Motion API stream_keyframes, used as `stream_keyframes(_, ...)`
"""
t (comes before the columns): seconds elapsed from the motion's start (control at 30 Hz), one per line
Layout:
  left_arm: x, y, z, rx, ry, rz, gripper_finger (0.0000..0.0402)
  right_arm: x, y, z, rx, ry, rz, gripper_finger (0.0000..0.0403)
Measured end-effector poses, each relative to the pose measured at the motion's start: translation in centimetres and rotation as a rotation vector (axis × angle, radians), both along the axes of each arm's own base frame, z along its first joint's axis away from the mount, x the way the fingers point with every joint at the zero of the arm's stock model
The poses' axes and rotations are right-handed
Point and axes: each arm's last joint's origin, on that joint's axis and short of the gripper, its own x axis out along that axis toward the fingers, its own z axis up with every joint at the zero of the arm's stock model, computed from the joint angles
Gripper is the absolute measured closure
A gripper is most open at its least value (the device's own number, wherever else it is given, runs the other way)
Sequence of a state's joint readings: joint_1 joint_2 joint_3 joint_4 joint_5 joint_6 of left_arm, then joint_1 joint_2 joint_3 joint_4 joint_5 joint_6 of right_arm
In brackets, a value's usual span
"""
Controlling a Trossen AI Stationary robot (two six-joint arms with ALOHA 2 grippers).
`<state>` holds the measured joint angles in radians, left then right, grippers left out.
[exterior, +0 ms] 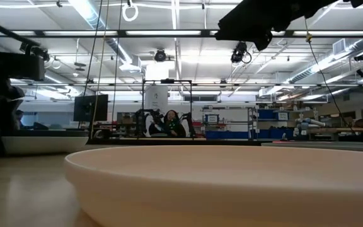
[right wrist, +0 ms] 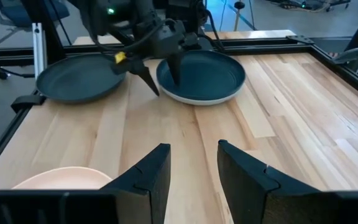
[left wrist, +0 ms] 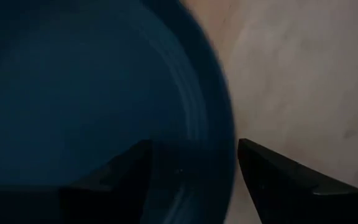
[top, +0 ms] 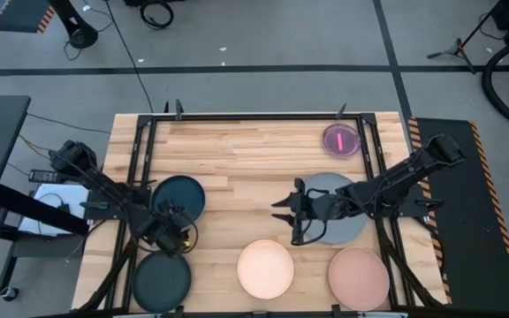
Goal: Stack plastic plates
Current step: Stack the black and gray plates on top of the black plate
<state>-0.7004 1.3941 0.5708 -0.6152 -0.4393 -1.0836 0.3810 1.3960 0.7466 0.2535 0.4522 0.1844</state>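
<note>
A dark teal plate lies flat at the table's left, with a pale edge showing under its rim. My left gripper is open and points steeply down at this plate's near rim. One finger stands over the plate's inside and the other outside the rim. A second dark plate lies nearer the front edge. My right gripper hovers open over bare wood at mid-table, with nothing between its fingers. The large grey plate lies under that arm. My left gripper straddles the near rim of the dark teal plate from above, one finger inside and one finger outside. Whether either finger touches the plate I cannot tell. The plate lies flat on the table.
A cream plate and a pink plate lie along the front edge; the cream plate's rim fills the low view. A small translucent red-pink plate sits at the far right. A black frame borders the wood.
</note>
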Motion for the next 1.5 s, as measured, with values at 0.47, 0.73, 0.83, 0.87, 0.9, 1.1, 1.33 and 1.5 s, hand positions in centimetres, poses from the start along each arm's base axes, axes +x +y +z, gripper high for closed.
stream_keyframes(0.47,-0.2,0.3,-0.2,0.039,-0.001,-0.025,0.0346,0.2,-0.7,0.1,-0.009,-0.01,-0.05,0.0264)
stream_keyframes(0.73,2.2,-1.9,4.6,-0.006,-0.024,-0.091,0.0364,0.2,-1.3,0.2,-0.107,-0.023,-0.191,0.0264)
stream_keyframes(0.83,3.1,-3.2,7.6,-0.004,-0.037,-0.205,0.0364,0.2,-1.5,0.2,-0.146,-0.024,-0.23,0.0264)
stream_keyframes(0.87,3.3,-3.5,8.6,0.004,-0.045,-0.242,0.0364,0.2,-1.5,0.2,-0.154,-0.023,-0.235,0.0264)
stream_keyframes(0.9,3.5,-3.8,9.5,0.007,-0.052,-0.277,0.0364,0.2,-1.6,0.2,-0.16,-0.022,-0.243,0.0264)
stream_keyframes(1.1,3.0,-5.6,12.7,-0.022,-0.048,-0.439,0.0364,0.3,-2.1,0.3,-0.158,-0.027,-0.272,0.0264)
stream_keyframes(1.33,1.7,-7.5,13.8,-0.099,-0.028,-0.582,0.0363,0.3,-1.9,1.5,-0.158,-0.155,-0.418,0.0264)
stream_keyframes(1.5,0.4,-8.6,13.8,-0.203,0.003,-0.529,0.0363,0.3,-1.2,2.9,-0.139,-0.278,-0.436,0.0264)
